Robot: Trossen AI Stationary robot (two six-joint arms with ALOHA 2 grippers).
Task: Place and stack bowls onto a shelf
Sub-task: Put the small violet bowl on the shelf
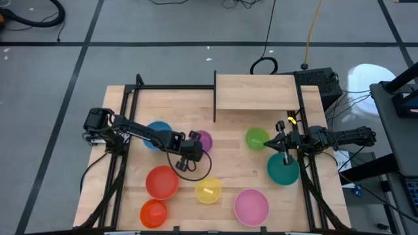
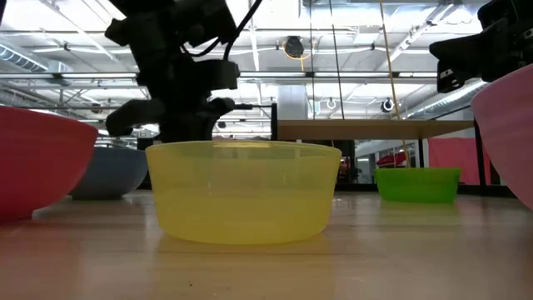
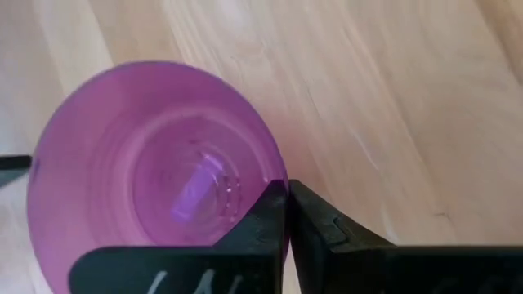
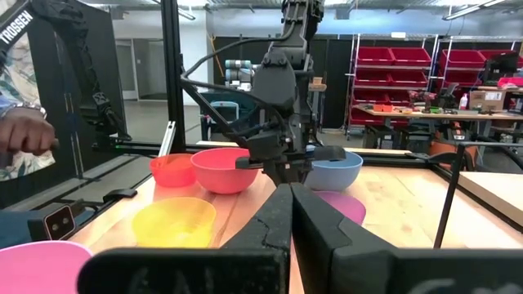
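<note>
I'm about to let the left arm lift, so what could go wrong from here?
1. The left gripper is shut on the purple bowl's thin rim only, so the bowl could tilt or slip on lifting.
2. The blue bowl sits close beside that arm and might get nudged.
3. The shelf has a thin dark bar at its left edge, which the bowl could clip.

Overhead view evenly lit, bright, shadows soft and short on the pale worktop [image 1: 248, 176]; white glare patch on the floor [image 1: 366, 77] at the right edge; low view backlit by ceiling strip lights [image 2: 350, 37], arm reads as dark silhouette; yellow bowl [image 2: 243, 190] sharp and translucent, red bowl [image 2: 37, 162] and pink bowl [image 2: 510, 133] at the frame edges soft and cropped; left wrist view close, purple bowl [image 3: 147, 155] glowing, wood grain slightly soft; right wrist view clear in the distance, near fingers blurred.
</note>
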